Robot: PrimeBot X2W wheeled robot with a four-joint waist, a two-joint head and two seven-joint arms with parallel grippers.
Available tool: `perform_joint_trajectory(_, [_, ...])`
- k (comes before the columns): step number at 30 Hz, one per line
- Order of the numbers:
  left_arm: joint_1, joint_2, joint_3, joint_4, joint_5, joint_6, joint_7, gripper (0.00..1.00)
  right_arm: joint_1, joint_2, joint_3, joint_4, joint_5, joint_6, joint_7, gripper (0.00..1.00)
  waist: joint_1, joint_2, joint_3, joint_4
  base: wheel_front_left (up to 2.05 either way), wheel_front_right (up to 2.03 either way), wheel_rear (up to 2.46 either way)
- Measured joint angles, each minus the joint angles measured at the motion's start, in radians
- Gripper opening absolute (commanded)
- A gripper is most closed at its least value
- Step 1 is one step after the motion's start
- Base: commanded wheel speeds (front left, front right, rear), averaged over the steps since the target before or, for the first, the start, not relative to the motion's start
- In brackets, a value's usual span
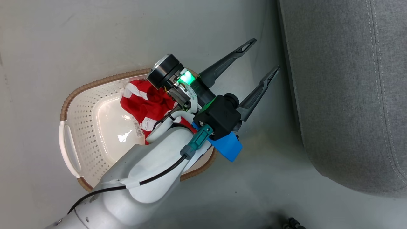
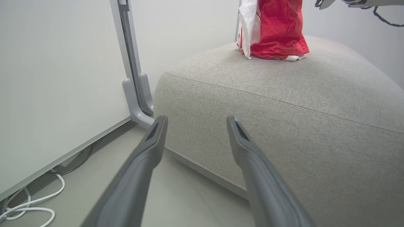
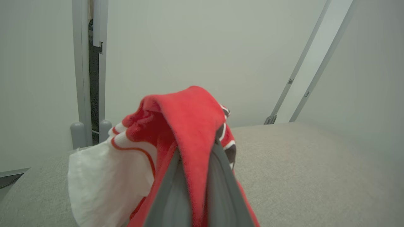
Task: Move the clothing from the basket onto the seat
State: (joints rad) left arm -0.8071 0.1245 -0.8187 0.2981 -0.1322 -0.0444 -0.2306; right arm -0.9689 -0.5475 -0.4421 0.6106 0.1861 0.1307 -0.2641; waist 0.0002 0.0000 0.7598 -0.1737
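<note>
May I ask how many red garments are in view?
2: one garment lies in the basket, partly behind the left forearm; the other garment hangs from the right gripper onto the seat. Others may be hidden.

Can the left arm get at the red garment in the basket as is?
Probably yes. The red garment lies uncovered in the open-topped basket, right under the left wrist. But the open left claw points past the rim toward the seat, so it must pull back and tip down.
</note>
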Motion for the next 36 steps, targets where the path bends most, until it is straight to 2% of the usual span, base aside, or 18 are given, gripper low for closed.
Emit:
perform_joint_trajectory(11, [-0.001,-0.004,-0.006,0.025,-0.018,0.008,-0.01,1.0,0.072,0.087,-0.013,0.133,-0.007,0.0,0.0,0.0,-0.0001,0.0,-0.03,0.005,0.0,0.0,0.0])
perform_joint_trajectory(12, [0.0,-0.005,-0.007,0.028,-0.018,0.008,-0.011,1.0,0.078,0.092,-0.015,0.136,-0.008,0.0,0.0,0.1,-0.0001,0.0,-0.037,0.005,0.0,0.0,0.0])
perform_joint_trajectory(13, [0.001,-0.006,-0.008,0.031,-0.019,0.009,-0.014,1.0,0.085,0.096,-0.018,0.131,-0.008,0.0,0.0,0.71,-0.0001,0.0,-0.045,0.005,0.0,0.0,0.0])
perform_joint_trajectory(14, [0.003,-0.006,-0.008,0.033,-0.02,0.009,-0.016,1.0,0.093,0.099,-0.018,0.125,-0.009,0.0,0.0,1.0,-0.0001,0.0,-0.054,0.004,0.0,0.0,0.0])
perform_joint_trajectory(18, [0.03,-0.007,-0.007,0.047,-0.038,0.018,-0.023,1.0,0.152,0.126,-0.021,0.091,-0.026,0.0,0.0,1.0,-0.0001,0.0,-0.103,0.003,0.0,0.0,0.0])
perform_joint_trajectory(27, [0.134,-0.017,0.019,0.063,-0.083,0.04,-0.031,1.0,0.397,0.186,0.002,-0.03,-0.051,0.0,0.0,1.0,-0.0002,0.0,-0.256,0.012,0.0,0.0,0.0])
perform_joint_trajectory(36, [0.263,-0.002,0.104,0.028,-0.107,0.072,-0.031,1.0,0.577,0.253,0.092,-0.186,-0.013,0.0,0.0,1.0,-0.0004,0.0,-0.4,0.044,0.0,0.0,0.0])
